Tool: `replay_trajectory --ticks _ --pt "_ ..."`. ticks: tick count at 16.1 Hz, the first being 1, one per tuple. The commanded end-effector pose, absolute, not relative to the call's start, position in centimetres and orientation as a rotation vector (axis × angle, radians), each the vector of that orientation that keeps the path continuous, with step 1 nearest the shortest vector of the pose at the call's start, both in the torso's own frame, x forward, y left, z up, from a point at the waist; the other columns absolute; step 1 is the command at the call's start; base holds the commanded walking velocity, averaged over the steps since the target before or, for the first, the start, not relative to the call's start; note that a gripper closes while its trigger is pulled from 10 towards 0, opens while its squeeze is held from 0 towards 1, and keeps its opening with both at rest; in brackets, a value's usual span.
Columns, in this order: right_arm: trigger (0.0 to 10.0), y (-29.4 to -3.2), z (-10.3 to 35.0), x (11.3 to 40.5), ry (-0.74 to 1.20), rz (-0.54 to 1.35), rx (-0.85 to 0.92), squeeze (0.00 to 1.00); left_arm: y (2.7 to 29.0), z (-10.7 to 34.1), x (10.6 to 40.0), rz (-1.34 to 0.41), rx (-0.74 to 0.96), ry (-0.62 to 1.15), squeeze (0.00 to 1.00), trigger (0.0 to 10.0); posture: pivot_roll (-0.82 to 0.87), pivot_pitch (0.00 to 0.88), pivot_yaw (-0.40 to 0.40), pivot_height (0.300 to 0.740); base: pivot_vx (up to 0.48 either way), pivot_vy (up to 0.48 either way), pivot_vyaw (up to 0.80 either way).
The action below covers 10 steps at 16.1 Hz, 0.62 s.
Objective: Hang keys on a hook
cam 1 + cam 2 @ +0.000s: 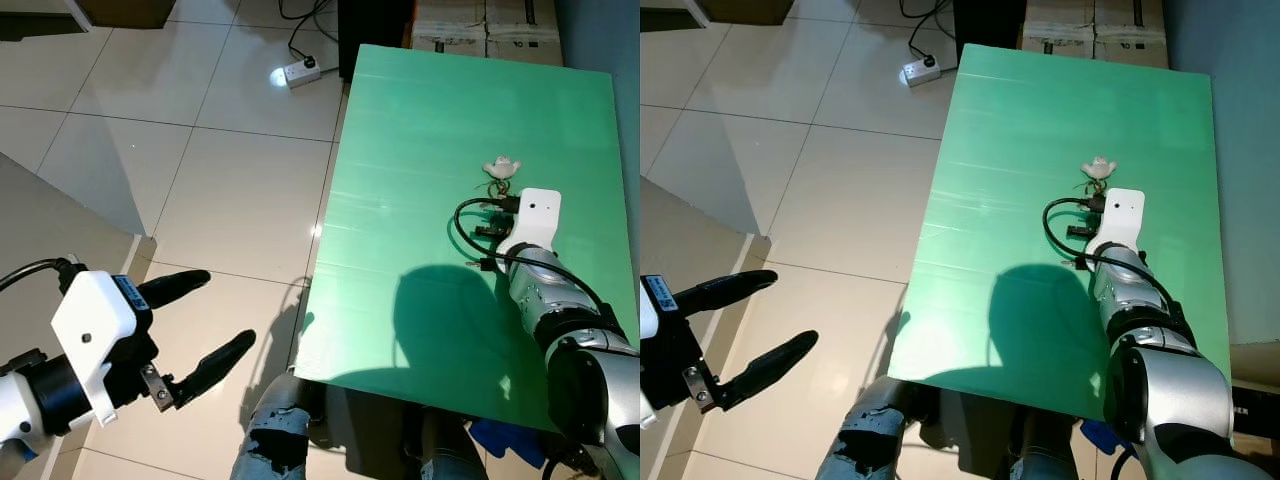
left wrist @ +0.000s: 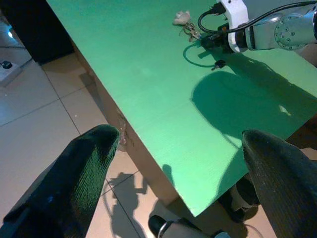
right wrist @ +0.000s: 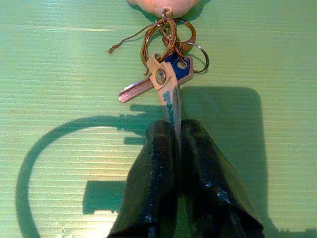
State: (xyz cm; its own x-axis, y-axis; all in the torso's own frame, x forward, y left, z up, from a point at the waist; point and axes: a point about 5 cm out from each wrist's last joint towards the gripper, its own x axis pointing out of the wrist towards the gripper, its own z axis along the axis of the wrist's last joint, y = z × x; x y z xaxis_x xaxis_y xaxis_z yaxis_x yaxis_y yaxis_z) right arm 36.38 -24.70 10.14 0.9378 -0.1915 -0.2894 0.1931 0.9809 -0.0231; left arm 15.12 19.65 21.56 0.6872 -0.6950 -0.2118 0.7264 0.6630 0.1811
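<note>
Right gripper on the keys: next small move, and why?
Probably lift straight up a little. The right gripper is shut on one key blade of the keys, while the bunch and its pale fob lie flat on the green table. The left gripper hangs open over the floor.

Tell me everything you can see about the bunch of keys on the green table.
The keys lie flat on the green table, far right side. Metal rings join a pale key with a blue-printed blade, a blue-headed key, a thin brown cord and a pale charm. The right gripper is shut on the pale key's blade.
</note>
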Motion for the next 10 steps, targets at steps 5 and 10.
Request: replay_trajectory --ticks 5,10 --pt "0.0 -25.1 9.8 36.0 0.276 -0.194 0.006 0.00 19.6 20.5 16.1 -0.788 0.254 0.115 0.00 10.0 0.33 0.317 0.086 0.740 0.000 0.000 0.00" --pt "0.0 -24.4 11.1 36.7 0.235 -0.119 -0.040 0.00 17.3 17.5 19.6 -0.853 0.192 0.058 0.00 10.0 0.09 0.203 0.099 0.740 0.000 0.000 0.00"
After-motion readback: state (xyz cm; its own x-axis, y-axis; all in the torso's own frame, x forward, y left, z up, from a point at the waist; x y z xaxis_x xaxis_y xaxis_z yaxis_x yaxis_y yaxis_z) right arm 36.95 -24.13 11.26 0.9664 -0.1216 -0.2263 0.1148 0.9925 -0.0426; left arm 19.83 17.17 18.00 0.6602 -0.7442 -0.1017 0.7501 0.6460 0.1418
